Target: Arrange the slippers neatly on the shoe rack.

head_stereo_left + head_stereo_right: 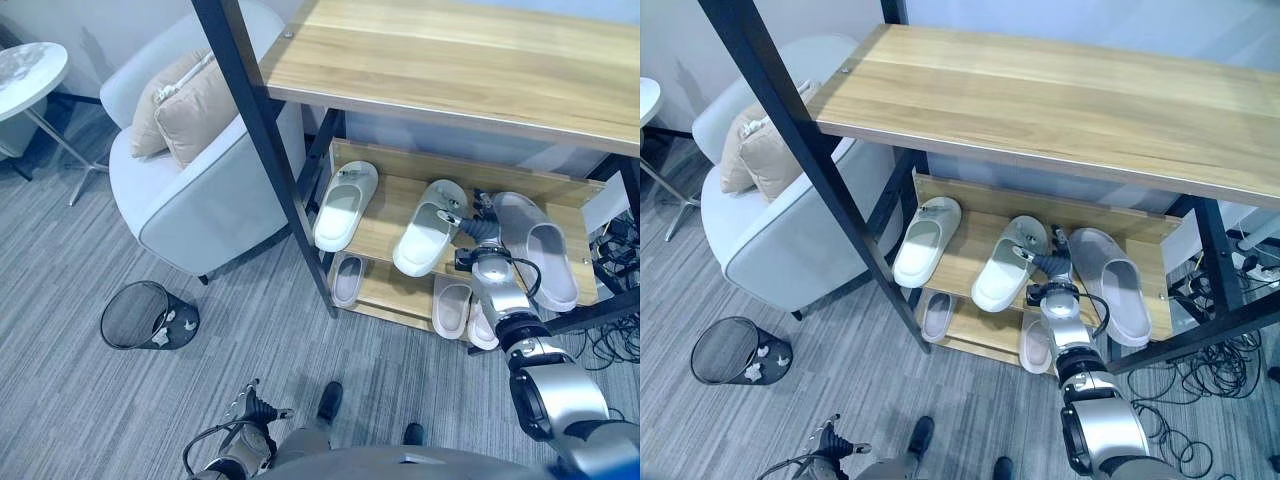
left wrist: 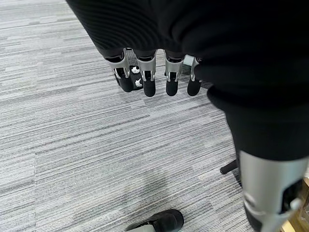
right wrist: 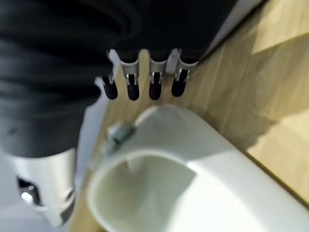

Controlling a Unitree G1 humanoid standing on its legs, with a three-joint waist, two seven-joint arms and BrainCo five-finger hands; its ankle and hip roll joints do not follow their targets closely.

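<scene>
**Right hand at the middle slipper on the rack's upper shelf**

A black-framed wooden shoe rack (image 1: 480,75) with a broad light-wood top stands beside a pale grey armchair (image 1: 200,200) carrying two beige cushions (image 1: 185,110). A round black mesh waste bin (image 1: 148,315) sits on the grey carpet near the chair. On the rack's upper inner shelf lie three pale slippers: a left slipper (image 1: 345,205), a middle slipper (image 1: 428,228) and a greyish right slipper (image 1: 540,248). Smaller slippers (image 1: 452,305) rest on the shelf beneath. The right hand (image 1: 478,226) reaches in between the middle and right slippers, its fingers (image 3: 153,79) relaxed and loosely straight just beside the middle slipper's toe. The left hand (image 1: 250,415) hangs low over the carpet, fingers (image 2: 145,77) loosely extended, holding nothing.
</scene>
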